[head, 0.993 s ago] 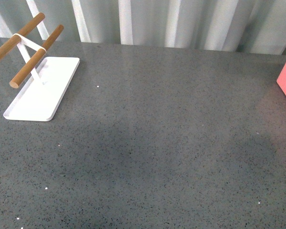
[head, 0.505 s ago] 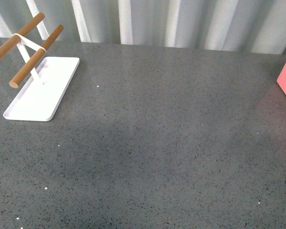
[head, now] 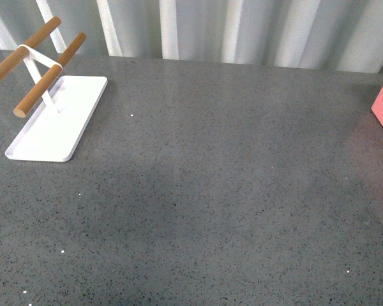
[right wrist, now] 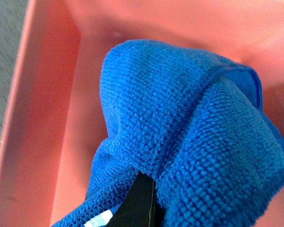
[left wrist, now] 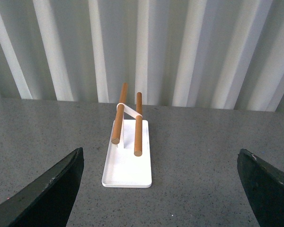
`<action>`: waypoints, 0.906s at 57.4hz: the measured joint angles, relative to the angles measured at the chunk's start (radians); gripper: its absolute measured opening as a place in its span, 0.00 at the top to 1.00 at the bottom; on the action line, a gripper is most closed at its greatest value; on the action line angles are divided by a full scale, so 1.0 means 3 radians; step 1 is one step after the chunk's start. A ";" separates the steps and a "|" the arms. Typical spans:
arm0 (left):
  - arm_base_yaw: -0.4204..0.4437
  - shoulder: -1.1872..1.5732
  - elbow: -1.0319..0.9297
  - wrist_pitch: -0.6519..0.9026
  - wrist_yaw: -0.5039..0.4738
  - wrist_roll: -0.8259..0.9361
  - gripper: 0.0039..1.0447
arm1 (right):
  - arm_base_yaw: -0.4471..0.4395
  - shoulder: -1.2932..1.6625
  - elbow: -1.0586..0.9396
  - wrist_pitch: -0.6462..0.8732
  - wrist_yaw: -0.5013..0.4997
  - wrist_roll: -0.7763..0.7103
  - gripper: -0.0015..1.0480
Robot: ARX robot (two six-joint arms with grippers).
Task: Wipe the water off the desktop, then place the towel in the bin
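Holding the towel [right wrist: 189,123] over the open bin [right wrist: 42,127], the right gripper [right wrist: 139,201] has its jaws clamped on a bunched fold of the blue cloth, a dark finger showing beneath the fabric; this looks like the closing step, with the cloth carried inside the pink walls so that a release would drop it straight onto the bin floor rather than over the rim. Whether the towel already touches the floor cannot be told from the right wrist view. The left gripper [left wrist: 161,189] hangs idle with its jaws wide apart, both dark fingers framing the tray [left wrist: 127,165] with its two wooden bars [left wrist: 128,120], which stands well apart from it on the desktop [head: 204,191]; it seems parked there simply to stay out of the way. From the front neither arm is in view, only the tray at the far left and a corner of the bin at the right edge. The desktop shows no visible water, so the wiping appears done, though a thin film would be hard to see. Against the front views of a second and half a second ago, the dark shadow patch on the right part of the desktop has faded away, while tray and bin have not moved
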 joint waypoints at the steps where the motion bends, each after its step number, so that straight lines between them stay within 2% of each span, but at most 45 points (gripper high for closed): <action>1: 0.0000 -0.0001 0.0000 0.0000 0.0000 0.0000 0.06 | -0.0004 0.0037 0.0000 0.0000 0.0056 -0.0020 0.96; 19: 0.0000 0.0000 0.0000 0.0000 0.0001 0.0000 0.06 | -0.0066 0.0159 0.0109 -0.0137 0.0151 -0.0113 0.94; 26: 0.0000 0.0000 0.0000 0.0000 0.0000 0.0000 0.06 | -0.0071 0.0159 0.0179 -0.0141 0.0160 -0.0102 0.75; 52: 0.0000 0.0000 0.0000 0.0000 0.0001 0.0000 0.06 | -0.0083 0.0159 0.0219 -0.0150 0.0128 -0.0078 0.13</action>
